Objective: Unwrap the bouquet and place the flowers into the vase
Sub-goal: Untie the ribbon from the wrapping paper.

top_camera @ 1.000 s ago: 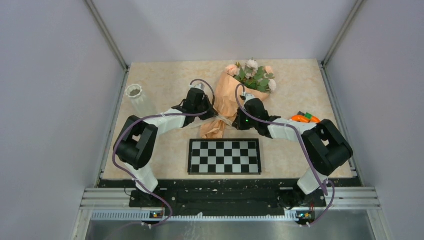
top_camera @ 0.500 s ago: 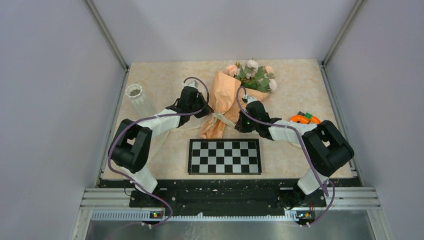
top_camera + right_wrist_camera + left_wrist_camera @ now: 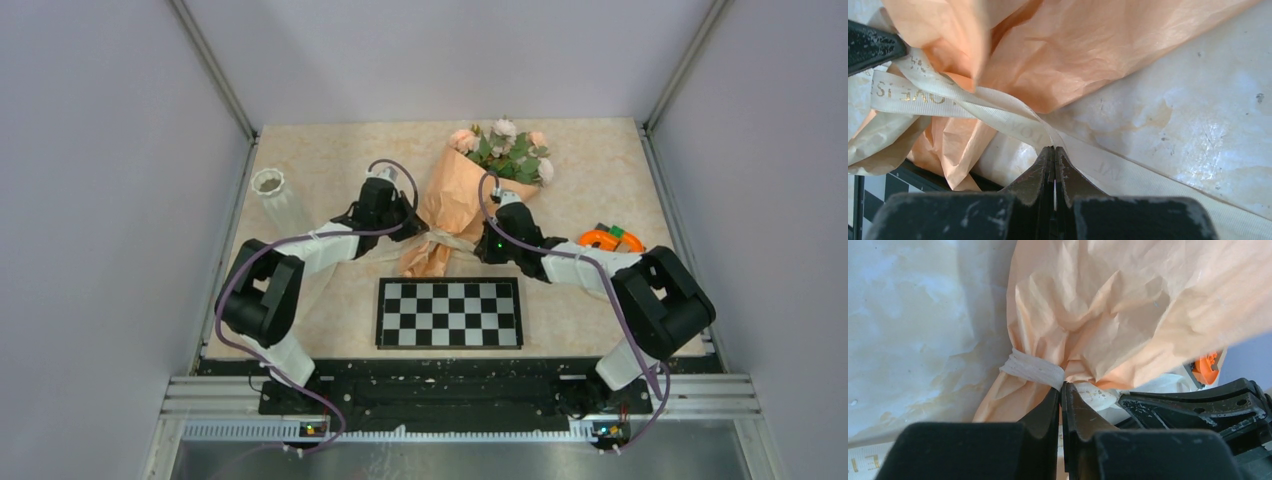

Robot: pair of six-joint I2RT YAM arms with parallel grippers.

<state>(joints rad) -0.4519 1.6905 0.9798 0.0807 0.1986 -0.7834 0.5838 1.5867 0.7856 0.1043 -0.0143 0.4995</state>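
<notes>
Paper-wrapped bouquet of pink and peach artificial roses (image 3: 455,195) lies mid-way across beige marbled counter (image 3: 340,160), blooms toward far edge. Tall ribbed white vase (image 3: 281,200) stands well apart at left. Black-and-white checkered board (image 3: 449,312) lies just before bouquet. Small orange object (image 3: 603,239) lies at right. Left pincer (image 3: 411,226) sits left of tied neck. Right pincer (image 3: 480,244) sits right of it, tips on cream ribbon (image 3: 998,107).

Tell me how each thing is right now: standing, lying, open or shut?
bouquet: lying down, wrapped up.
ribbon: tied round the bouquet.
vase: standing upright, no flowers inside.
left gripper: shut, tips at the ribbon.
right gripper: shut on the ribbon.

Grey walls (image 3: 110,200) enclose a beige marbled table (image 3: 340,150).
</notes>
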